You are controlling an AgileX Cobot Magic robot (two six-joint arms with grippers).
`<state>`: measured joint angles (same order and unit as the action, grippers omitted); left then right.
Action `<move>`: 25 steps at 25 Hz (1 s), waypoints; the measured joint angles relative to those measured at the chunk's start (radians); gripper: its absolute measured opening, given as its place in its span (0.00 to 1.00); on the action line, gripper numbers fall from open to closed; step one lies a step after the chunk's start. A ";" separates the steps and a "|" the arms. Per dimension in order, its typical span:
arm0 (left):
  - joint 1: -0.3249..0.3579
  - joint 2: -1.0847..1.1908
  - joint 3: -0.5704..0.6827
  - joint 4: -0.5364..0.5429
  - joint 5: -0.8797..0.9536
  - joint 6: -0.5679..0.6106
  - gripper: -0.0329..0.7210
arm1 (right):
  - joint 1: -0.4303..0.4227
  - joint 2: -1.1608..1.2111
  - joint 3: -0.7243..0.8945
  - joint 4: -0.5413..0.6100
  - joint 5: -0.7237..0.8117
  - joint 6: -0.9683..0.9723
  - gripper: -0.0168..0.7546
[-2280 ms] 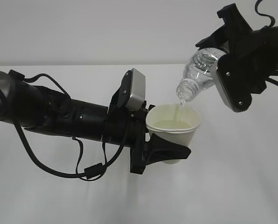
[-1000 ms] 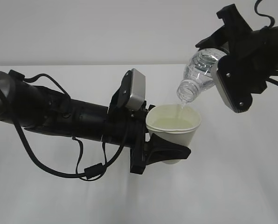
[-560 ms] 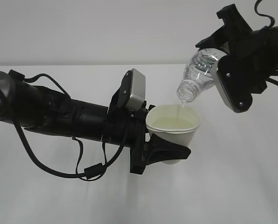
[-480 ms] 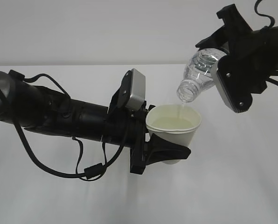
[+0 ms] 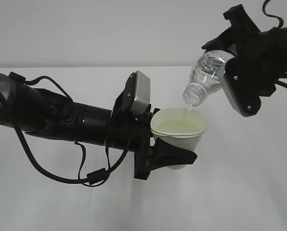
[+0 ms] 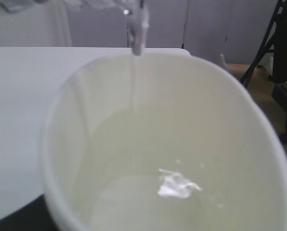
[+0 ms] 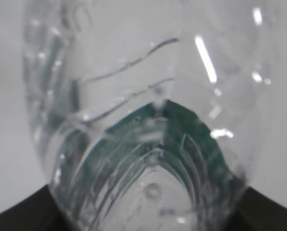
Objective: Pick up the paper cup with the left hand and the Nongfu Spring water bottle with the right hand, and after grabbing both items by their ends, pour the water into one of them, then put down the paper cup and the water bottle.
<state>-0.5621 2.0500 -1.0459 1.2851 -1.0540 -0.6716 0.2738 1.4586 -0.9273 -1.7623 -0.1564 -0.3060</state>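
Exterior view: the left hand (image 5: pixel 170 156) reaches in from the left w/ its gripper part-way open and clamped round the lower body of the paper cup (image 5: pixel 179 132), which stands upright in mid-air above the white worktop (image 5: pixel 240 192). Pale liquid shows inside the cup. Up right, the right hand (image 5: pixel 230 53) has its gripper about half open, gripping the rear of the Nongfu Spring water bottle (image 5: pixel 203 77); the bottle tilts neck-down to the left, its mouth just above the cup's far rim, a thin stream of water running into it. No lettering readable here.

Left wrist view: paper cup (image 6: pixel 172 144) fills the frame, cream inside, water pooled at the bottom w/ a bright glint. The stream (image 6: pixel 136 36) drops in at the far rim. Dark gripper finger seen at the lower left corner.

Right wrist view: bottle (image 7: pixel 143 120) seen close up, clear ribbed plastic; dark green tint visible through it. Dark gripper edges sit at both lower corners.
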 joint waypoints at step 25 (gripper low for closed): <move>0.000 0.000 0.000 0.002 0.000 0.000 0.59 | 0.000 0.000 -0.001 -0.017 0.000 0.000 0.60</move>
<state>-0.5621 2.0500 -1.0459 1.2873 -1.0540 -0.6716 0.2738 1.4586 -0.9288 -1.7796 -0.1564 -0.3060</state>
